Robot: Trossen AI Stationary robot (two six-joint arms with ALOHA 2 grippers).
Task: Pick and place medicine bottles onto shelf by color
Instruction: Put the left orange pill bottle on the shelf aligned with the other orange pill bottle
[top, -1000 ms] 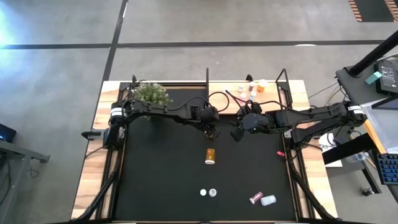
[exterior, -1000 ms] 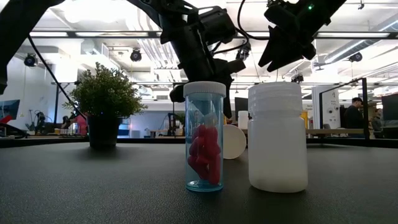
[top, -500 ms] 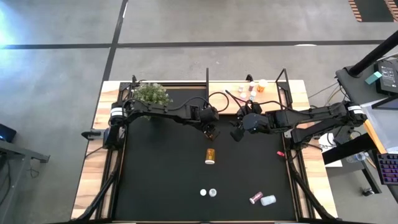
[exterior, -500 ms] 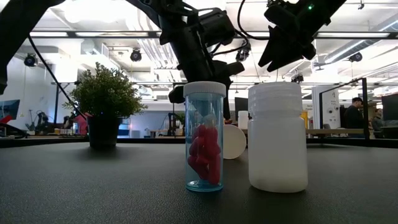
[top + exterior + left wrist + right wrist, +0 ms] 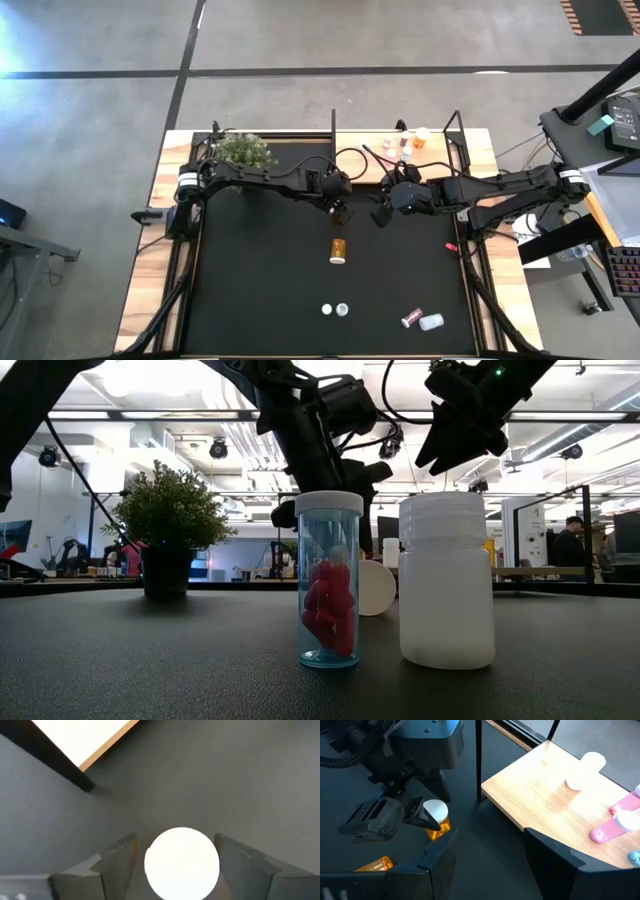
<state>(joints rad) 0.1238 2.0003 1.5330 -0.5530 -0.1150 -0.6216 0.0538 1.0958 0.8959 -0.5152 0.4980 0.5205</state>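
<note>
An amber medicine bottle [image 5: 436,821] with a round white cap stands upright between the left claw's [image 5: 415,815] spread fingers.

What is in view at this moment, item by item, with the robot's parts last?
Shelf: one, light wood, back right.
Shelf bottles: several, white and pink among them, on shelf.
Orange bottles: two; lying mid-table, upright beside shelf.
Clear bottle: one, red pills, front.
White bottles: two; upright beside it, lying front right.
Pink bottle: one, lying front right.
Plant: one, green, back left.
Left gripper: open, astride upright orange bottle.
Right gripper: open, empty.
</note>
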